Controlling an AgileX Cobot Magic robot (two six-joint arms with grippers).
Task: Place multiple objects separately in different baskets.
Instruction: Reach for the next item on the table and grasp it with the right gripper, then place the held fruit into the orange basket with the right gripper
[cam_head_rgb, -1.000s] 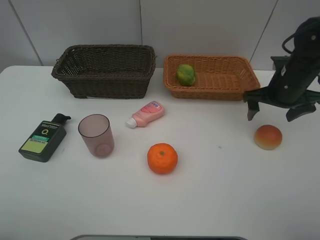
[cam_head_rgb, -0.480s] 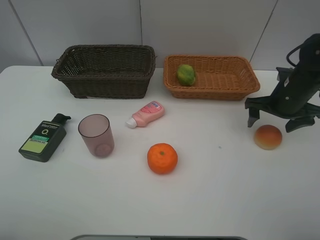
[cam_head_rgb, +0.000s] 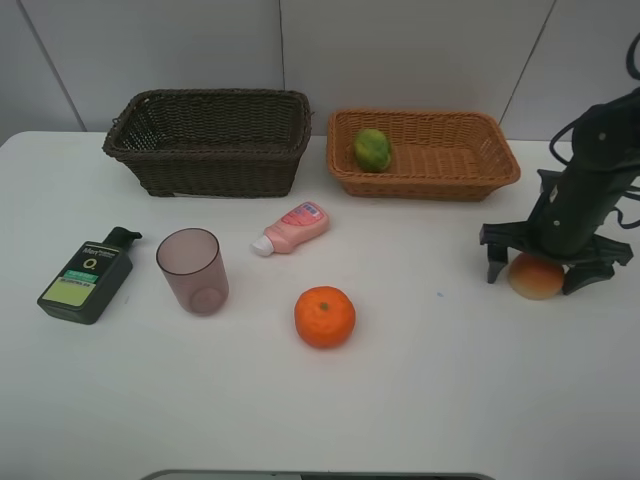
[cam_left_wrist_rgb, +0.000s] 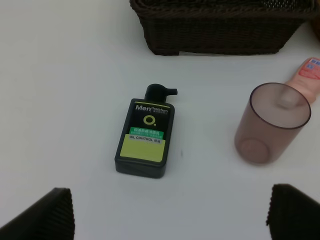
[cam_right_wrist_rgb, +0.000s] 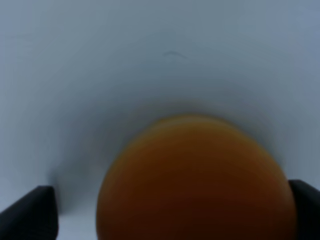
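Observation:
My right gripper (cam_head_rgb: 538, 271) is open, its two fingers straddling the red-orange peach-like fruit (cam_head_rgb: 534, 279) on the table at the right; the fruit fills the right wrist view (cam_right_wrist_rgb: 195, 180), blurred. The green round fruit (cam_head_rgb: 371, 149) lies in the light orange-tan basket (cam_head_rgb: 470, 175). The dark brown basket (cam_head_rgb: 210, 150) looks empty. The orange (cam_head_rgb: 324, 316), small pink bottle (cam_head_rgb: 292, 227), mauve cup (cam_head_rgb: 192, 270) and dark green pump bottle (cam_head_rgb: 86, 277) sit on the table. The left wrist view shows the pump bottle (cam_left_wrist_rgb: 145, 141) and cup (cam_left_wrist_rgb: 272, 122) ahead of my open left gripper (cam_left_wrist_rgb: 172, 212).
The white table (cam_head_rgb: 430, 380) ends at a pale wall behind the baskets. The pink bottle lies on its side between the cup and the tan basket. The left arm is out of the exterior view.
My right gripper has come down and slightly left from beside the tan basket, until its open fingers straddle the peach-like fruit. Nothing else has moved.

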